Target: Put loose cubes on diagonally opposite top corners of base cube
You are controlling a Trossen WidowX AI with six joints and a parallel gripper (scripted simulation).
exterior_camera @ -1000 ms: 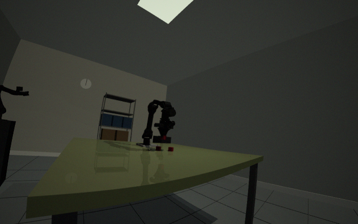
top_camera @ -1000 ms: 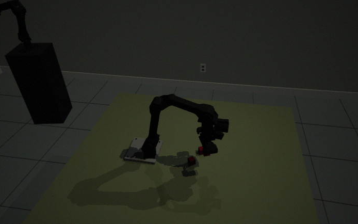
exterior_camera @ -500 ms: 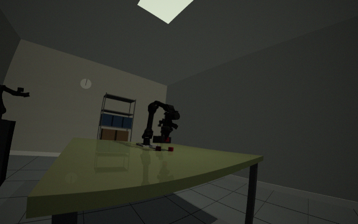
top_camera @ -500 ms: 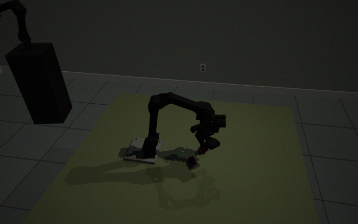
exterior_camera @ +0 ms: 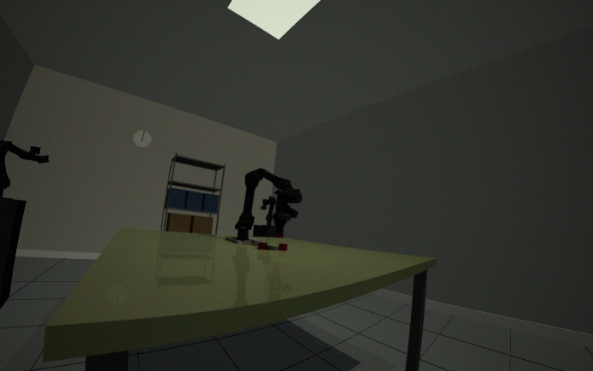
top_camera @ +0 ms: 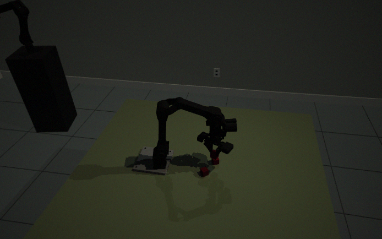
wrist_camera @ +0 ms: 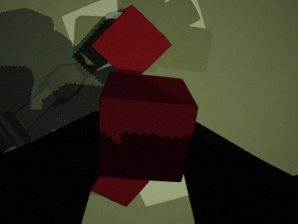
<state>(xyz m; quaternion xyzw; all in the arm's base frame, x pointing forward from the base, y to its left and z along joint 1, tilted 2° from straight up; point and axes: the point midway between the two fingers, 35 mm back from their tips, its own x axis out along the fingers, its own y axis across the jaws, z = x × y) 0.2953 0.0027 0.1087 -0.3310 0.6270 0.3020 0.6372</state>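
Claw (wrist_camera: 143, 163) grips a dark red cube (wrist_camera: 147, 129) — plain, matte, shadowed.

Arm (top_camera: 186, 107) was matte black, chunky rounded links, bolted to a pale grey square base plate (top_camera: 145, 152).

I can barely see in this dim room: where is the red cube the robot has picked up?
The held red cube is clamped in the gripper, just above another red cube on the green table, right of the arm's base plate.
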